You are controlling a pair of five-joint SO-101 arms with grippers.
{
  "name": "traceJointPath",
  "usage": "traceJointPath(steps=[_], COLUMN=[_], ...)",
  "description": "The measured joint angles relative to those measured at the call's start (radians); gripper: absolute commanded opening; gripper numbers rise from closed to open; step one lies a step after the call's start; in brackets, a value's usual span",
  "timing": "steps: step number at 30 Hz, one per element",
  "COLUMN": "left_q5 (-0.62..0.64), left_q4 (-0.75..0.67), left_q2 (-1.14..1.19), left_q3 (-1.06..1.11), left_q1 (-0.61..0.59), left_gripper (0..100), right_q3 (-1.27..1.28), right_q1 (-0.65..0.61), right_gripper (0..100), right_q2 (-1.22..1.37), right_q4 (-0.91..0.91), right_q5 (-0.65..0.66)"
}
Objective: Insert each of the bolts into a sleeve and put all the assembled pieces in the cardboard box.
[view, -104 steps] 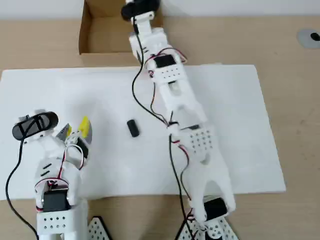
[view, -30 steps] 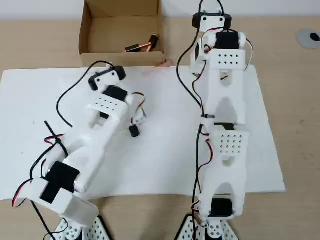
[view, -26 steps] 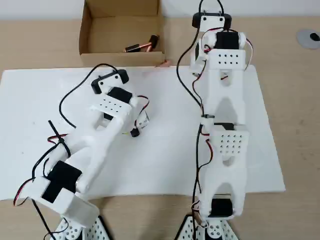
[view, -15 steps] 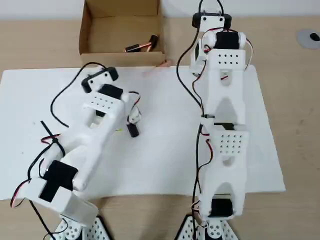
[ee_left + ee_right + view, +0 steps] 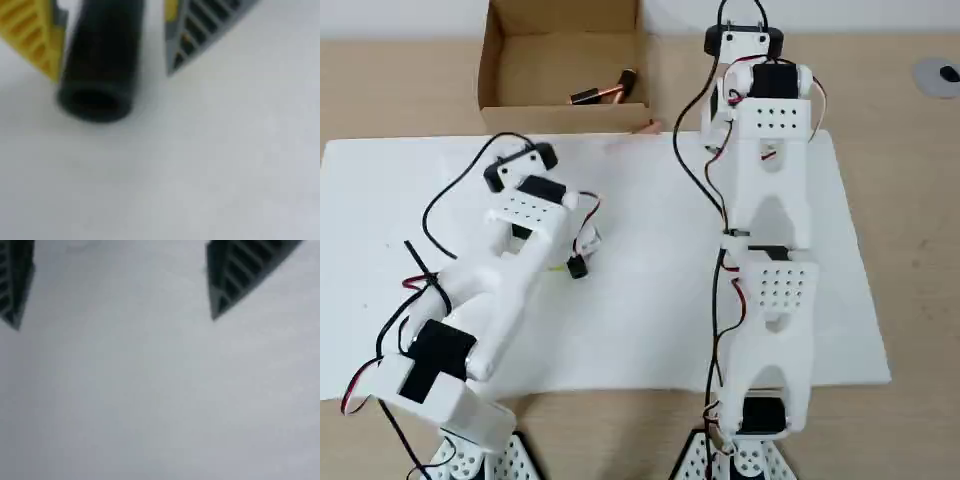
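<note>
We judge the likeliest failure here to be the sleeve (image 5: 100,60) slipping out of the grasp. It is a short black tube lying on its side on the white sheet (image 5: 670,310), so it can roll. In the left wrist view the yellow finger (image 5: 30,35) looks pressed against one side of the tube. The grey ribbed finger (image 5: 200,30) stands a little apart from the other side. If the fingers close unevenly, the tube may be pushed sideways or squirt free. A grip too near the tube's open end could also block a bolt from entering.

The left gripper (image 5: 112,74) is partly open, with nothing clamped. The sleeve lies between its fingers, its open end pointing out past the fingertips. From above, the sleeve (image 5: 577,267) sits just beside the head of the left arm, near the middle of the sheet and well apart from the cardboard box (image 5: 560,118).

The right gripper (image 5: 115,320) is spread wide over bare white sheet and holds nothing.

The box stands on the wooden surface (image 5: 900,150) beyond the sheet's far edge, with finished pieces (image 5: 603,94) inside. A small copper-coloured piece (image 5: 645,127) lies just outside the box's near corner. It may be a bolt, though it is too small to tell.
</note>
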Motion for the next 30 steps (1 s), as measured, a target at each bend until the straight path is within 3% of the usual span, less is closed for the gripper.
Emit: traceJointPath(steps=[17,21,24,30], left_q5=[-0.068,-0.129,-0.149,-0.262], left_q4=[-0.009,-0.003,0.005,0.049], left_q2=[0.063,0.092,0.103,0.126], left_q3=[0.017,-0.018,-0.037,-0.112], left_q1=[-0.009,-0.018,-0.018,-0.018], left_gripper=[12,10,1,1], right_q3=[0.0,0.0,0.0,0.0], right_q1=[0.049,0.049,0.049,0.049], right_gripper=[28.5,28.5,28.5,28.5], right_q2=[0.0,0.0,0.0,0.0], right_q4=[0.0,0.0,0.0,0.0], right_q5=[0.0,0.029,0.034,0.034])
